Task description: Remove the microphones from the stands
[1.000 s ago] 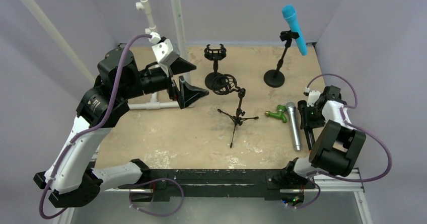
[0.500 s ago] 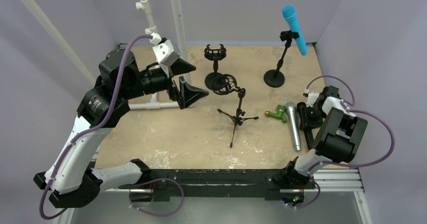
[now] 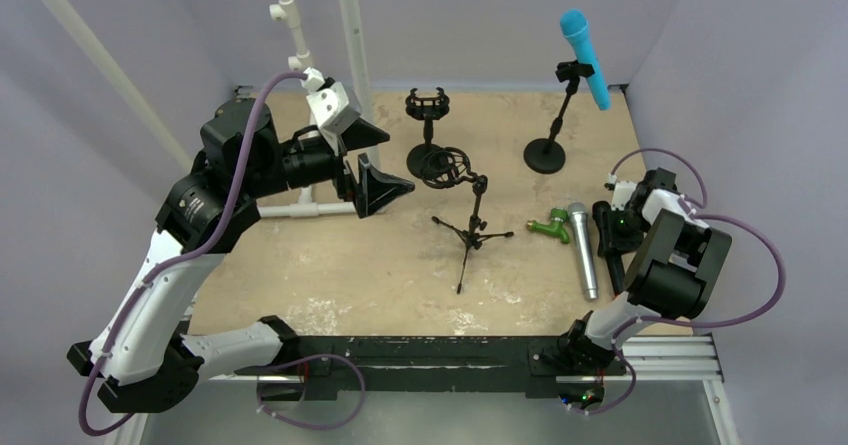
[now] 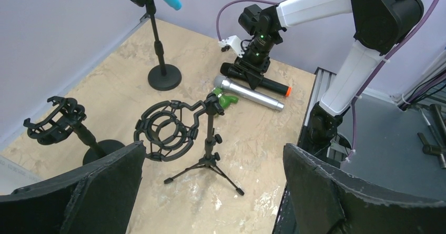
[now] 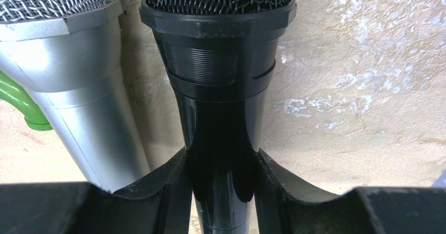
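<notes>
Right end effector [image 5: 221,166] is partly closed, fingers [image 5: 167,184] pressed against both sides of the black microphone [image 5: 215,113], just below the grille collar. That mic lies flat on the counter [image 3: 330,255] at 3 o'clock, touching or nearly touching the silver microphone [image 3: 582,250]. A green part [image 3: 548,227] sits at the silver one's head. Left end effector [image 3: 385,157] is fully open and empty, hanging over 10 o'clock.

Tripod stand [image 3: 470,230] at centre has an empty shock mount. A blue microphone [image 3: 585,55] sits clipped in the round-base stand [image 3: 545,155] at 1 o'clock, so which mic the task means is unclear.

Handling, judged:
- Black mic looks rigid and moderately heavy.
- The body is glossy and tapered, so it is likely slippery.
- Best hold is the narrow body under the collar, not the mesh grille, which could dent.

Hard to see:
- Right wrist view cuts off the mic's tail and most of the grille.
- In the top view the right arm covers much of the black mic.
- Whether it rests on the counter or is lifted slightly, cannot tell.
</notes>
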{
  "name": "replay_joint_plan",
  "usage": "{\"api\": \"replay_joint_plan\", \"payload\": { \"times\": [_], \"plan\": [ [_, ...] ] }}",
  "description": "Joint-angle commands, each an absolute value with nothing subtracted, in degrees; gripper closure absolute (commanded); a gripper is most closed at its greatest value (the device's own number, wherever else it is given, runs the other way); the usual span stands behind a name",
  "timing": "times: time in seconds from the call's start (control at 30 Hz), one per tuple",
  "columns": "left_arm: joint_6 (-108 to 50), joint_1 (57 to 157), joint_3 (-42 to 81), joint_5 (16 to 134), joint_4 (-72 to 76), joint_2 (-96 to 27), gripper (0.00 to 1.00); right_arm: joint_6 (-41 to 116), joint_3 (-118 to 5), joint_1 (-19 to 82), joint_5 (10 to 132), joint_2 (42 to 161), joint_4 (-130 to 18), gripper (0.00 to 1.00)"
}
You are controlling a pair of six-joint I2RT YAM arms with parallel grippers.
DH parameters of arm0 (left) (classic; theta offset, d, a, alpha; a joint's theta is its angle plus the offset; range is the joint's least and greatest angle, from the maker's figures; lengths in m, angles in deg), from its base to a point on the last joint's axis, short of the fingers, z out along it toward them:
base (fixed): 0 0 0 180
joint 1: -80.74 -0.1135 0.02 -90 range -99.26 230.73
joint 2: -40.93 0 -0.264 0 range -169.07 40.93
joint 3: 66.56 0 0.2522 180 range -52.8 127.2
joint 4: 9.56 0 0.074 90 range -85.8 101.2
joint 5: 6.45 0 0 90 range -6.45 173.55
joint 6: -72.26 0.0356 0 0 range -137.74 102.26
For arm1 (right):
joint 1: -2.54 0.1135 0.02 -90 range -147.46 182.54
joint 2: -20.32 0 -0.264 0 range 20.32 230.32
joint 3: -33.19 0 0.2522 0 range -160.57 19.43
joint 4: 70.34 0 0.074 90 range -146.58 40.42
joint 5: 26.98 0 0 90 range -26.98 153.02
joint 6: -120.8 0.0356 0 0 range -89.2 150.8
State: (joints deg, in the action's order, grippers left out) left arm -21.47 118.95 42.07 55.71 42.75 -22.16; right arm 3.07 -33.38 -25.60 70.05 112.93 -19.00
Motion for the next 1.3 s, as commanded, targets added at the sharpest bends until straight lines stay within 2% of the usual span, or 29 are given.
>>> {"api": "replay_joint_plan", "payload": {
  "times": [0.0,0.6,1.07,1.27],
  "plan": [
    [-20.24,118.49,41.94,55.59,41.24,-21.59,0.00,1.81,-34.80,-25.94,70.62,113.48,-20.28,0.76],
    [-19.60,118.18,40.62,56.43,41.16,-20.69,0.00,2.01,-35.22,-26.00,70.92,110.57,-18.94,0.41],
    [-18.01,118.10,36.85,57.82,39.09,-20.46,0.00,1.90,-41.81,-26.01,74.37,99.56,-9.13,0.34],
    [-15.41,118.14,34.41,58.57,37.25,-21.27,0.00,-1.24,-47.01,-25.94,83.41,91.80,-0.25,0.31]
  ]
}}
